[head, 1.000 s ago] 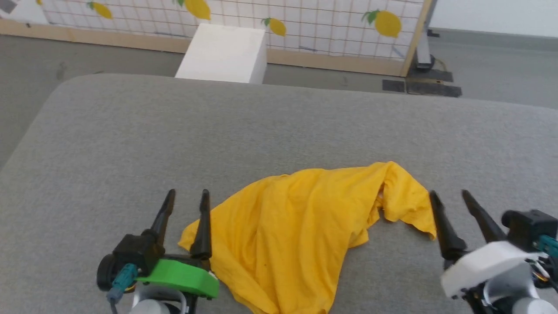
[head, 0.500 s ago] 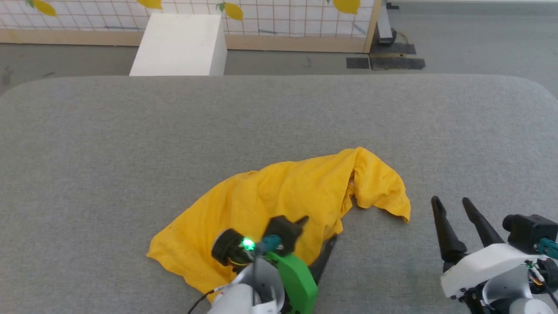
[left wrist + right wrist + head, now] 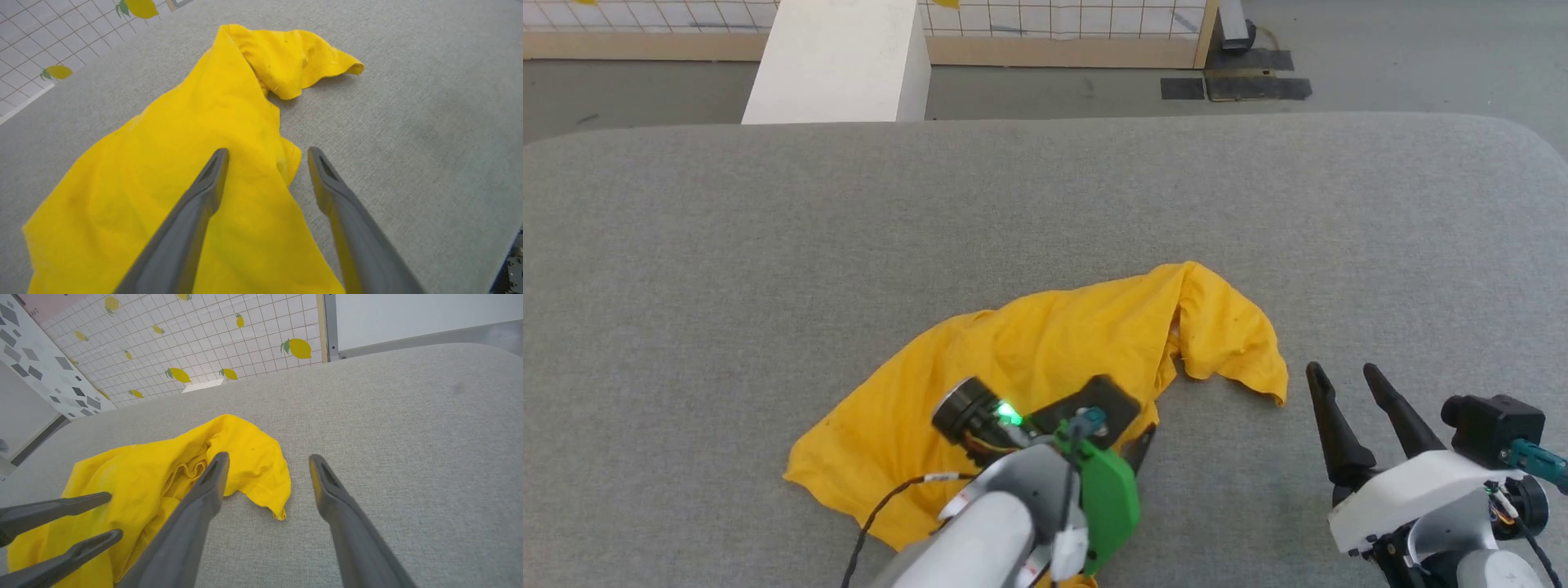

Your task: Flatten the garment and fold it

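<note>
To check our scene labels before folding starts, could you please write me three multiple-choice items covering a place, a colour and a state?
1. Where is the left gripper?
A. beside a white box
B. over the yellow T-shirt, at its edge
C. down on the floor

2. What colour is the cover on the left wrist?
A. green
B. red
C. white

3. How is the right gripper?
A. shut on the T-shirt
B. shut, empty
C. open, empty

Key:
1 B, its fingers straddle the cloth's edge in the left wrist view.
2 A, it is bright green in the head view.
3 C, its fingers stand apart over the bare grey surface beside the T-shirt.
</note>
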Robot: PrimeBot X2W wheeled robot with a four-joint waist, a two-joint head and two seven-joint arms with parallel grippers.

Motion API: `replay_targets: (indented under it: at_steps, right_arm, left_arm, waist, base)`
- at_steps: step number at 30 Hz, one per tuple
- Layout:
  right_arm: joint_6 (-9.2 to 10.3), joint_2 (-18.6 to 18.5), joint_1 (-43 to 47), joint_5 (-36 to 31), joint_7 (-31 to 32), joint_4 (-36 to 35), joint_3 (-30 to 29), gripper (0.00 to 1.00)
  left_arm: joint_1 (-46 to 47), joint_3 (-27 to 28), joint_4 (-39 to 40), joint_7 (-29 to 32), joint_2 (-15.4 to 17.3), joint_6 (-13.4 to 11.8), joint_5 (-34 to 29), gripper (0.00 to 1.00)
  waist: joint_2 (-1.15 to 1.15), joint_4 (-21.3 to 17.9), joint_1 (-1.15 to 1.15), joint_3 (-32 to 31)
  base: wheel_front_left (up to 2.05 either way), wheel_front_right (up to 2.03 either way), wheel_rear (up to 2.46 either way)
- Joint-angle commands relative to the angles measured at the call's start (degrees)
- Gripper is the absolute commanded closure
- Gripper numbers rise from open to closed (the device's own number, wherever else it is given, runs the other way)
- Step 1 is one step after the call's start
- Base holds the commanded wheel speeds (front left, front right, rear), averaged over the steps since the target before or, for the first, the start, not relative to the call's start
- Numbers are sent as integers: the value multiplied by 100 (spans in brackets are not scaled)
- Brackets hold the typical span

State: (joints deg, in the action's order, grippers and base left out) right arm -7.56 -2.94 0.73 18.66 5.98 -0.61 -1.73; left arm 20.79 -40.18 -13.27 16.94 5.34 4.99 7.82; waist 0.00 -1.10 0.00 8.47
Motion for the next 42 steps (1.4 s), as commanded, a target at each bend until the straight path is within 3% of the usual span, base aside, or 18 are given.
replay_targets:
  at_steps: [1,7,8,9,16,19,24,27,31,37,42]
  right_arm:
    - [8,6,-113,30,-41,19,21,0]
    - [8,6,-169,53,-75,35,76,0]
    - [8,6,-168,57,-83,40,73,0]
    - [8,6,-168,59,-92,47,68,0]
    - [8,6,-159,40,-105,107,43,0]
    - [8,6,-149,9,-76,120,29,0]
    - [8,6,-109,-9,-19,92,45,0]
    - [8,6,-60,-17,7,61,56,0]
    - [8,6,18,-15,43,26,72,0]
    - [8,6,104,-35,102,-14,46,0]
    - [8,6,114,-55,168,-53,73,0]
  left_arm:
    - [148,-44,-78,111,-24,16,-91,0]
    - [418,-207,-434,816,13,31,-217,0]
    - [452,-217,-455,875,25,38,-214,54]
    - [479,-213,-463,900,30,46,-192,100]
    - [640,-104,-376,625,18,74,26,100]
    - [730,126,-239,246,-37,-53,199,100]
    - [823,1019,80,-654,-53,-680,549,100]
    - [653,1777,237,-1117,174,-1165,767,100]
    - [40,2657,305,-1252,644,-1663,1067,100]
    - [-1255,3617,379,-1187,1052,-2191,1517,100]
    - [-1990,3891,326,-1072,1073,-2337,1755,100]
  waist:
    - [0,-15,0,16]
    - [0,-111,0,93]
    - [0,-125,0,104]
    - [0,-136,0,113]
    - [0,-118,0,73]
    - [0,-54,0,-6]
    - [0,24,0,-135]
    - [0,74,0,-195]
    - [0,135,0,-243]
    - [0,306,0,-262]
    - [0,466,0,-257]
  base:
    - [0,0,0]
    - [0,0,0]
    - [0,0,0]
    - [0,0,0]
    - [0,0,0]
    - [0,0,0]
    - [0,0,0]
    - [0,0,0]
    - [0,0,0]
    - [0,0,0]
    - [0,0,0]
